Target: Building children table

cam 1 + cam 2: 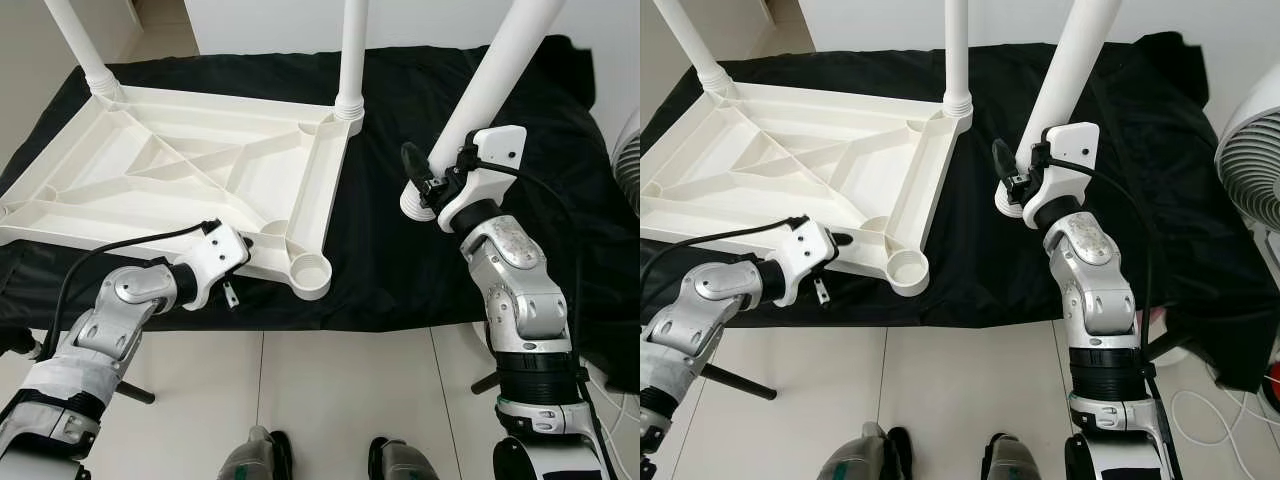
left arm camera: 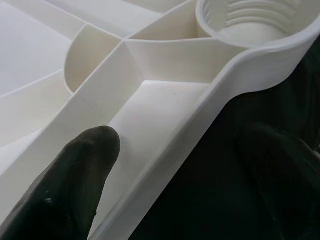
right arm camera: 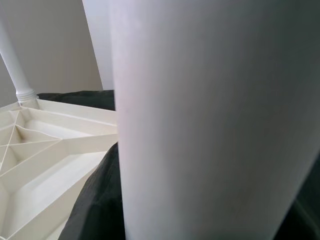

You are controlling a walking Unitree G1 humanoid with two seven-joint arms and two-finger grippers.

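Feet: the robot's own two feet stand on the pale tiled floor, at the near edge of the black cloth.
Left gripper: the left gripper is at the near rim of the white table top, close to its near right corner. Its fingers are spread; in the left wrist view one black finger lies inside a rib compartment and the other is outside, over the cloth, so the rim wall stands between them. Whether they press the wall, I cannot tell.
Right gripper: the right gripper is pinching the loose white leg just above its threaded end, which is held up above the cloth to the right of the table top. The leg leans up and to the right.
Table top: it lies upside down on the black cloth, ribs facing up, toward the left side of the cloth.
Corner socket: the round socket at the near right corner has nothing in it; threads show inside it in the left wrist view.
Fitted legs: one leg stands in the far right corner socket, another in the far left one.
Rib compartments: all are open and hold nothing.
Fan: a white fan stands at the right edge of the cloth.
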